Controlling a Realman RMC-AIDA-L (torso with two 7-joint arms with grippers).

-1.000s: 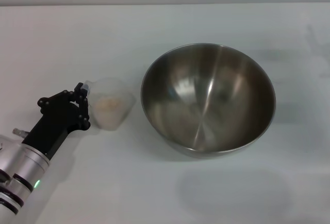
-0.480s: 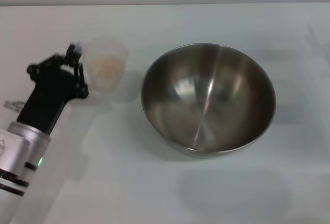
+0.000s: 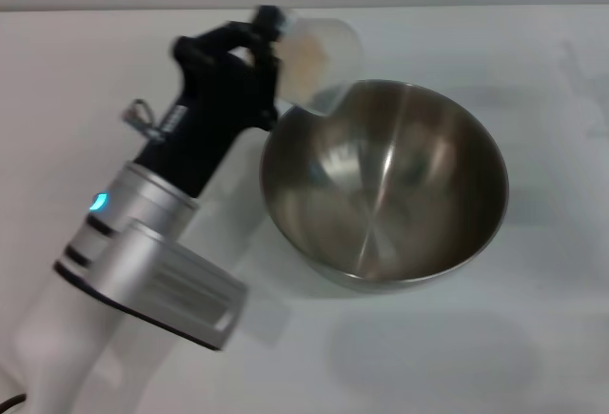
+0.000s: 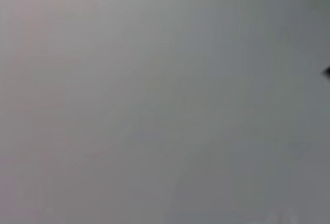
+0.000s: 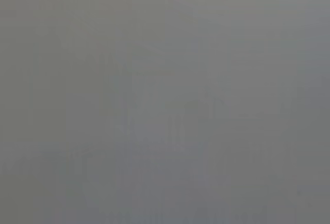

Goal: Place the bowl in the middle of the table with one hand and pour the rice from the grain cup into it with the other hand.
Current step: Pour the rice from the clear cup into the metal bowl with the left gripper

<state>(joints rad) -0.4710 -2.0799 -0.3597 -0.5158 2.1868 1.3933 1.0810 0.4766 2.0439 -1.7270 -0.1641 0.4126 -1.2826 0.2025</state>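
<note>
Plain white tabletop (image 3: 533, 357), shiny steel mixing bowl (image 3: 384, 182) sitting mid-frame; left gripper (image 3: 269, 41) clamps small clear plastic cup (image 3: 319, 57) of beige rice (image 3: 303, 60) tipped over its upper-left rim

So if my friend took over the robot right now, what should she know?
Left gripper: shut on the grain cup, held in the air at the far left rim of the bowl.
Right gripper: not in view.
The bowl sits on the table, about in the middle, with nothing in it.
The rice is all inside the cup.
Done: bowl placed, cup picked up and brought to the bowl.
Left: tip the cup so the rice pours into the bowl.
</note>
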